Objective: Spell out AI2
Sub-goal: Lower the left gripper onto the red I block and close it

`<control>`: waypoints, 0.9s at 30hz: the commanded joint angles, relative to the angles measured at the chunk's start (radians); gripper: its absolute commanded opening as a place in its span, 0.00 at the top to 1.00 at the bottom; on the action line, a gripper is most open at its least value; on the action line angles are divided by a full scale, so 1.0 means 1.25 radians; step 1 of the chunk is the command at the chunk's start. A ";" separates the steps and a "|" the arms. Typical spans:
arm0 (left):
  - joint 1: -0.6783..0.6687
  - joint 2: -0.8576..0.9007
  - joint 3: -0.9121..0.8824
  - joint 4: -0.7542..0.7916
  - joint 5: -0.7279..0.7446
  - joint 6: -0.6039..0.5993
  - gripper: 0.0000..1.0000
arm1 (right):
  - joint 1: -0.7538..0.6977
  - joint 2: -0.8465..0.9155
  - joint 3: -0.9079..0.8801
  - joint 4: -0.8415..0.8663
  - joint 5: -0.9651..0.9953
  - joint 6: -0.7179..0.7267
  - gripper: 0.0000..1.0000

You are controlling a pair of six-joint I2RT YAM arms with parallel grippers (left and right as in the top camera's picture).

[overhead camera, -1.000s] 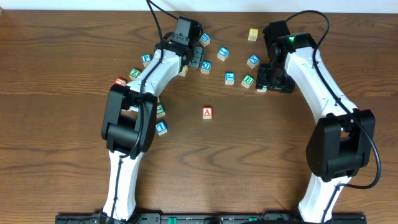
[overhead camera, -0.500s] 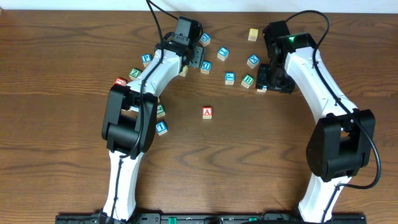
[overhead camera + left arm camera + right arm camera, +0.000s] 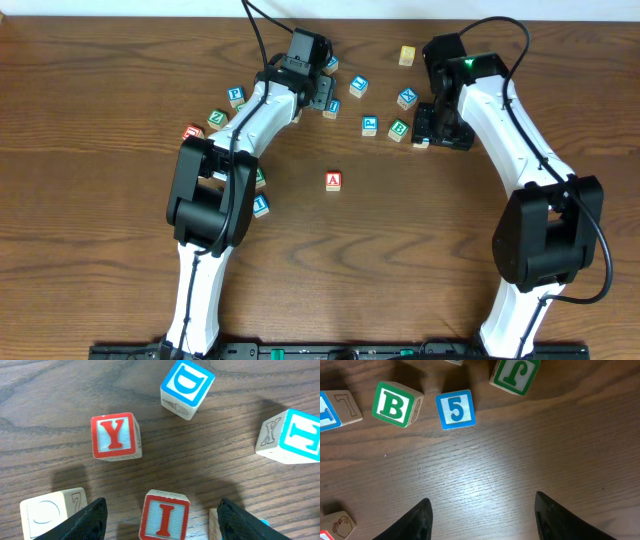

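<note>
**Left gripper** (image 3: 162,506): jaws spread, straddling without touching the red-framed wooden cube lettered "I" (image 3: 165,516). A red "Y" cube (image 3: 115,436) lies just beyond it.

**Right gripper** (image 3: 482,502): jaws likewise spread, hanging over the bare dark wood-grain table (image 3: 520,460).

**Task cubes:** the red "A" cube (image 3: 333,181) sits alone mid-table between the arms. The blue "2" cube cannot be picked out among the scattered cubes.

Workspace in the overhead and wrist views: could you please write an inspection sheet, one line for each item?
Surface: brown wooden table, no spills seen.
Job's things: A cube alone mid-table; I cube among the far clutter; 2 cube not made out.
Clutter: Y cube, D cube, B cube, 5 cube, others scattered.
Grippers: left gripper open astride I cube, not touching; right gripper open over bare wood.
Cables: black cables loop off both arms.
Surroundings: nothing seen.
</note>
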State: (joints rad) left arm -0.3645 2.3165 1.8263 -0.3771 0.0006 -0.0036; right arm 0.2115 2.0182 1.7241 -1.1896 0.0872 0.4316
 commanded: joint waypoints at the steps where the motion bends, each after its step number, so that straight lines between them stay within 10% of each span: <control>1: 0.005 0.001 -0.007 0.002 -0.016 -0.013 0.31 | -0.001 -0.023 -0.004 -0.002 0.016 -0.009 0.40; 27: 0.005 0.059 -0.008 0.015 -0.016 -0.013 0.36 | -0.002 -0.023 -0.004 -0.003 0.028 -0.009 0.40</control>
State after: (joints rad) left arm -0.3626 2.3653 1.8256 -0.3584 -0.0067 -0.0074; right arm 0.2115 2.0182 1.7241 -1.1915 0.1055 0.4316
